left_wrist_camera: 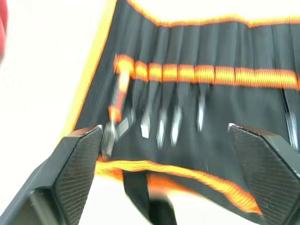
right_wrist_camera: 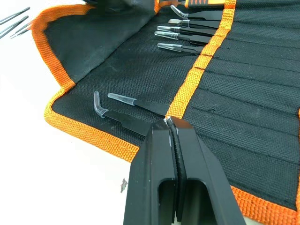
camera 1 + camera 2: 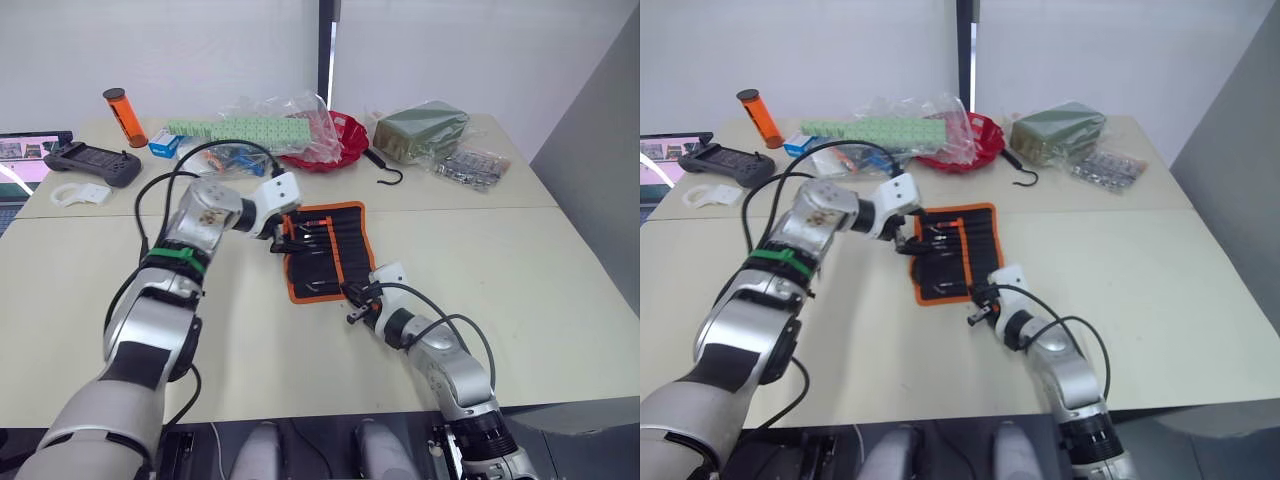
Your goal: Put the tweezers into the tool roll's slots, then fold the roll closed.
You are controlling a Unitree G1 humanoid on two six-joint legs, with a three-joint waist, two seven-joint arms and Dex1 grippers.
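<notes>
Right now the tool roll [image 3: 325, 250] lies open at the table's centre, its long axis running from about eleven o'clock near my left gripper [image 3: 282, 238] down to five o'clock, where my right gripper [image 3: 358, 303] sits at the near edge. Through the left wrist view I count several tweezers [image 1: 161, 123] already tucked under the orange band, tips poking out of the slots [image 1: 187, 74]. My left fingers [image 1: 77, 157] stand wide apart, straddling the roll's end without clamping anything. My right fingers [image 2: 161, 154] are pressed together; they touch the end of a bent-tip tweezer [image 2: 119, 117] tucked under the band, but I cannot tell whether they pinch it.

I judge the step in hand to be working at the roll's flap with the left gripper while the right holds the roll down. To do it well, I would keep the right gripper low and still. Using it to pin the near edge flat should stop the roll creeping.
</notes>
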